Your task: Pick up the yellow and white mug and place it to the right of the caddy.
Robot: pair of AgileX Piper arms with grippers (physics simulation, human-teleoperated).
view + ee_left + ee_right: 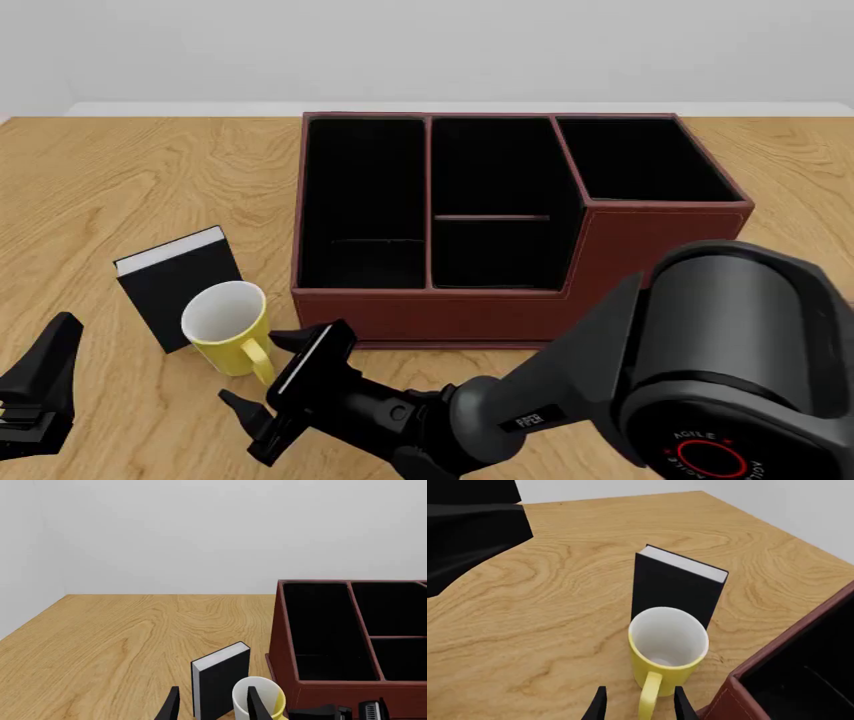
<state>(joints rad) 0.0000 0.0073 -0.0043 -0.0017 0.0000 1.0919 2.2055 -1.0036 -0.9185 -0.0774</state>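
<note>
The yellow and white mug [224,322] stands upright on the table, just left of the caddy's front left corner, with its handle toward me. The reddish-brown caddy [441,310] sits mid-table. My right gripper [260,372] reaches across in front of the caddy and is open. In the right wrist view [640,706] its fingers stand either side of the mug's handle [650,695] without touching it; the mug [667,637] and caddy wall [760,680] show there. My left gripper [34,400] is open and empty at the front left. In the left wrist view [212,707] the mug [261,696] and caddy [283,645] show.
A small black book with white page edges [174,285] stands upright just behind and left of the mug, close to it; it also shows in the left wrist view [220,680] and the right wrist view [674,587]. The right arm's bulky body [721,380] fills the front right.
</note>
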